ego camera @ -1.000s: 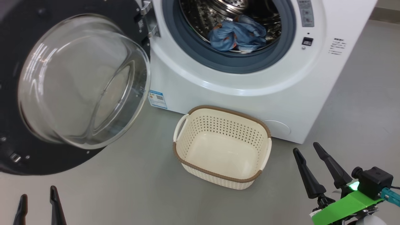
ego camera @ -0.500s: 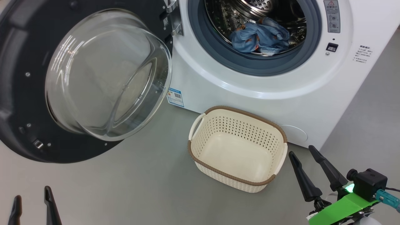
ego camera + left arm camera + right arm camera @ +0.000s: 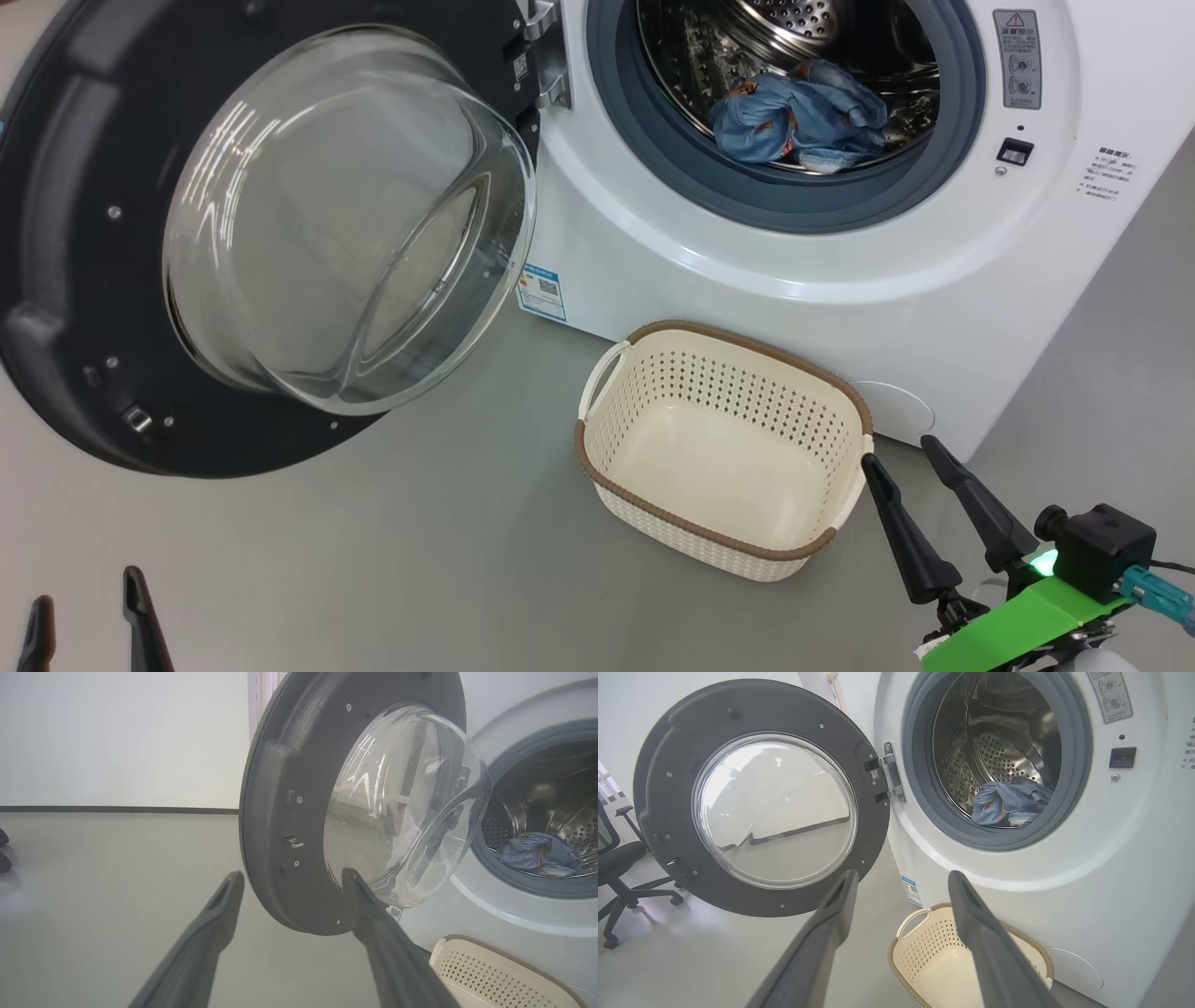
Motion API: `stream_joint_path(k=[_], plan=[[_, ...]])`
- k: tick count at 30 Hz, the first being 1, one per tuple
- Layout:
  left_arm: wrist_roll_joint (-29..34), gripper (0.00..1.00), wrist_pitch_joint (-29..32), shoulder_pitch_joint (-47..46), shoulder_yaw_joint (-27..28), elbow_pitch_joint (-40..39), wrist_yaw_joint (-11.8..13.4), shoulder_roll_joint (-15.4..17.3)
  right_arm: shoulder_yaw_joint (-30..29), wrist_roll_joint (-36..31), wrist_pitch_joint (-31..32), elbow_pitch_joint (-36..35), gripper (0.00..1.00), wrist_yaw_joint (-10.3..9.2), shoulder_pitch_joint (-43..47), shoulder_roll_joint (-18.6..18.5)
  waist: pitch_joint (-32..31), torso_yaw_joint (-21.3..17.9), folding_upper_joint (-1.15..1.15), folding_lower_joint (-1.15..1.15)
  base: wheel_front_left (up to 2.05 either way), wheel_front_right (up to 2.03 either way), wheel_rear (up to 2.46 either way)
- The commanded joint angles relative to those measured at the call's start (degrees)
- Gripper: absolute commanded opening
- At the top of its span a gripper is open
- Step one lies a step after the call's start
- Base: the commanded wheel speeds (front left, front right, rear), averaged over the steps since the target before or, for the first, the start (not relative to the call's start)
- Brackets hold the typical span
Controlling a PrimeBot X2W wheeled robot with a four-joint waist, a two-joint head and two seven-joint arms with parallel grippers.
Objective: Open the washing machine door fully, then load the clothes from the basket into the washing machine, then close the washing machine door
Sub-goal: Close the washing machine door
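Note:
The white washing machine [image 3: 840,280] stands with its washing machine door [image 3: 75,280] swung wide open to the left, glass bowl [image 3: 345,215] bulging outward. The light blue clothes [image 3: 798,121] lie inside the steel drum. On the floor in front sits the basket [image 3: 719,448], with nothing in it. My left gripper [image 3: 84,588] is open at the lower left, empty and below the door; its wrist view looks at the door [image 3: 271,812] edge between its fingers. My right gripper [image 3: 901,450] is open and empty, just right of the basket, facing the machine's opening and the clothes [image 3: 1008,802].
Grey floor spreads left of the basket and under the door. A black office chair [image 3: 616,858] stands far left beyond the door [image 3: 658,788]. A white wall with a dark baseboard [image 3: 117,809] runs behind.
The whole head picture has shifted, so the camera moved; machine, door, basket and clothes keep their places relative to each other. Both grippers stay open and empty.

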Motion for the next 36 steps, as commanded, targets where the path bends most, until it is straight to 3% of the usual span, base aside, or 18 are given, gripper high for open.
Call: stream_joint_path(k=[1, 7, 8, 9, 11, 17, 27, 31, 36], plan=[[0.9, 1.0, -0.36, -0.6, 2.07, -1.82, -0.11, 0.53, 1.14, 0.99, -0.46, -1.32, 1.0, 0.31, -1.64, -1.14, 0.09, 0.05, 0.0, 0.0, 0.0, 0.0, 0.0], [-0.13, 1.0, -0.36, -2.34, 3.25, -3.25, -0.56, 1.06, 0.8, 0.92, -0.46, -1.46, 1.0, 0.31, -1.65, -1.21, 0.5, 0.14, 0.0, 0.0, 0.0, 0.0, 0.0], [-1.49, 0.78, -0.36, -3.43, 4.19, -4.73, -0.91, 1.64, 0.57, 0.9, -0.46, -1.48, 1.0, 0.31, -1.6, -1.23, 0.62, 0.11, 0.0, 0.0, 0.0, 0.0, 0.0], [-1.87, 0.47, -0.36, -3.78, 4.35, -5.48, -1.14, 2.41, 0.46, 0.87, -0.46, -1.5, 1.0, 0.31, -1.56, -1.21, 0.67, 0.05, 0.0, 0.0, 0.0, 0.0, 0.0], [-3.36, 0.0, -0.36, -4.89, 4.96, -7.11, -1.5, 3.86, 0.21, 0.81, -0.46, -1.59, 1.0, 0.31, -1.48, -1.15, 0.86, -0.04, 0.0, 0.0, 0.0, 0.0, 0.0], [-12.93, 0.0, 1.58, -9.96, 7.32, -6.67, -1.92, 8.1, -0.13, 0.59, -0.46, -1.79, 1.0, 0.31, -1.17, -0.93, 1.27, -0.26, 0.0, 0.0, 0.0, 0.0, 0.0], [-38.62, 0.0, 11.58, -27.38, 14.0, 4.57, -2.04, 19.96, -0.35, 0.2, -0.46, -2.0, 1.0, 0.31, -2.56, -1.17, 4.11, -1.56, 0.0, 0.0, 0.0, 0.0, 0.0], [-44.84, 0.0, 15.27, -33.28, 15.38, 11.1, -2.04, 23.58, -0.28, 0.06, -0.46, -1.98, 1.0, 0.31, -3.14, -1.5, 5.31, -2.15, 0.0, 0.0, 0.0, 0.0, 0.0], [-48.41, 0.0, 19.82, -38.3, 12.83, 19.46, -2.05, 28.48, 0.09, -0.18, -0.46, -1.94, 1.0, 0.31, -4.33, -1.78, 6.95, -2.93, 0.0, 0.0, 0.0, 0.0, 0.0]])
